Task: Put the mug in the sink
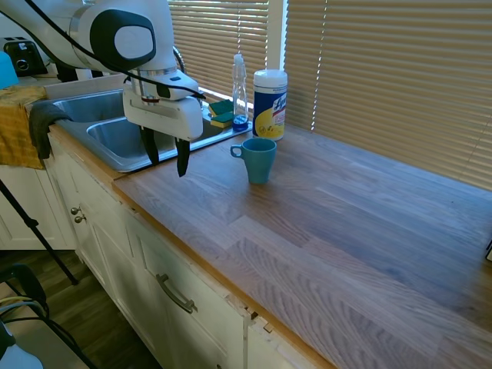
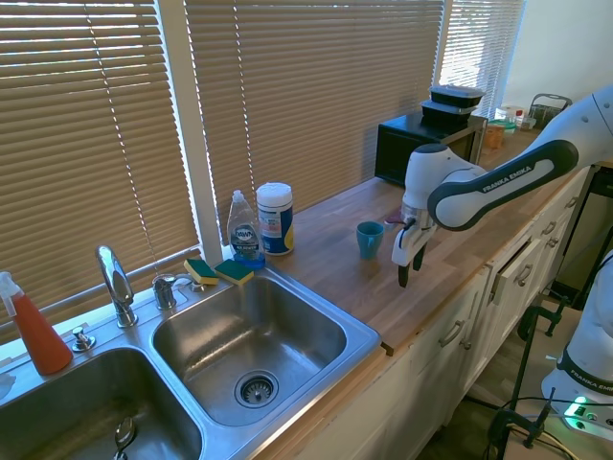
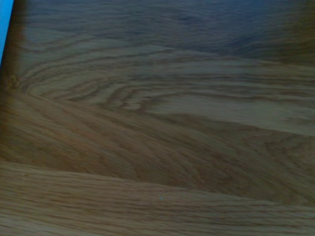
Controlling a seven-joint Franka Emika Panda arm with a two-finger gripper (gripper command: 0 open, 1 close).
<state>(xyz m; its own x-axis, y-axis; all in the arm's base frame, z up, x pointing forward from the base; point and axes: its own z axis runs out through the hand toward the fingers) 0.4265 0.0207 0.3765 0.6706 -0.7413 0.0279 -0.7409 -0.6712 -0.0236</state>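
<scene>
Clearly the task has barely begun: the mug stands upright on the wooden tabletop, just right of centre in the first exterior view, its handle turned toward the frame's left. Nothing holds it. It sits near the white wipes canister and the clear soap bottle, which stand behind it toward the window blinds.

The gripper hangs left of the mug in that view, over the tabletop's front edge close to the sink's rim, with its 2 dark fingers pointing down, set apart and empty. In the second exterior view the gripper shows to the right of the mug, near it but not touching. The wrist view shows almost only wood grain, with a thin blue sliver at its upper-left edge that may be the mug, though it is too little to be sure.

The sink fills the lower left of the second exterior view, and its nearer basin looks free of dishes; 2 sponges lie on its back rim.

By this reading, everything remains: bringing the gripper across to the mug, closing on it, lifting, carrying it over the rim, and setting it down in a basin.
</scene>
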